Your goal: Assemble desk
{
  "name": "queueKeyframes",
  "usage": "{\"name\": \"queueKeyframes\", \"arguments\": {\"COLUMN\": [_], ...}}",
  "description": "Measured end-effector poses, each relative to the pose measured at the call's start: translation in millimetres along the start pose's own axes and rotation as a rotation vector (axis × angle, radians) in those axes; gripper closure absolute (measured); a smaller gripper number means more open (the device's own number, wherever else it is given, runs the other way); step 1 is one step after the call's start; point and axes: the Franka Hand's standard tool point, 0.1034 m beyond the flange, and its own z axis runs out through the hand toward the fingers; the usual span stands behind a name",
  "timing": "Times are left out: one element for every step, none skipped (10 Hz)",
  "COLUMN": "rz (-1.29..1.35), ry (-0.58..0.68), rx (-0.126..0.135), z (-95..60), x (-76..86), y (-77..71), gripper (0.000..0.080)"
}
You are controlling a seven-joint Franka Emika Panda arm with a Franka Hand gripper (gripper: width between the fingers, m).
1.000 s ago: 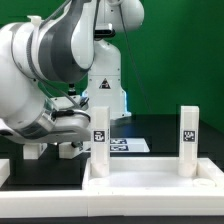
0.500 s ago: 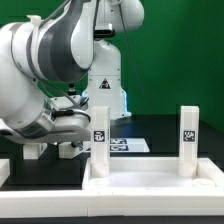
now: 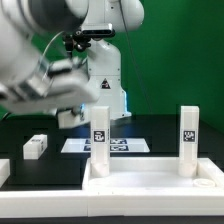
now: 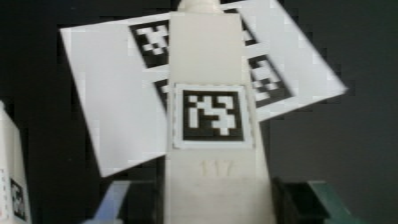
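The desk top [image 3: 150,182] lies at the front of the exterior view, rim up, with two white tagged legs standing in it, one [image 3: 100,135] at the back left and one [image 3: 188,132] at the back right. In the wrist view my gripper [image 4: 222,207] is shut on another white leg [image 4: 214,110], whose black-and-white tag faces the camera. The dark fingers [image 4: 139,205] press both of its sides. In the exterior view the arm is smeared by motion, and the gripper [image 3: 68,112] hangs above the table, left of the left standing leg.
The marker board [image 3: 125,146] lies flat behind the desk top and shows behind the held leg [image 4: 107,90]. A loose white leg [image 3: 35,146] lies on the black table at the exterior view's left. Another white piece [image 3: 3,170] shows at that edge.
The arm has swung up, now blurred. The gripper rose from the table by the marker board. The jaws kept their width.
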Motion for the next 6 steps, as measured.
{"name": "queueKeyframes", "arguments": {"rz": [0.043,0.096,0.120,0.124,0.106,0.092], "ry": [-0.003,0.000,0.042,0.091,0.171,0.255], "rx": [-0.004,-0.016,-0.028,-0.033,-0.031,-0.025], "z": [-4.4,-9.9,-21.0,-35.4,-40.9,-42.0], "x": [-21.3,-34.9,-40.4,-41.7,-33.5,-32.1], "y": [-23.5,-48.3,-72.4,-87.7,-90.9,-94.9], "gripper": [0.0512,0.0512,0.0512,0.0512,0.0512,0.0512]}}
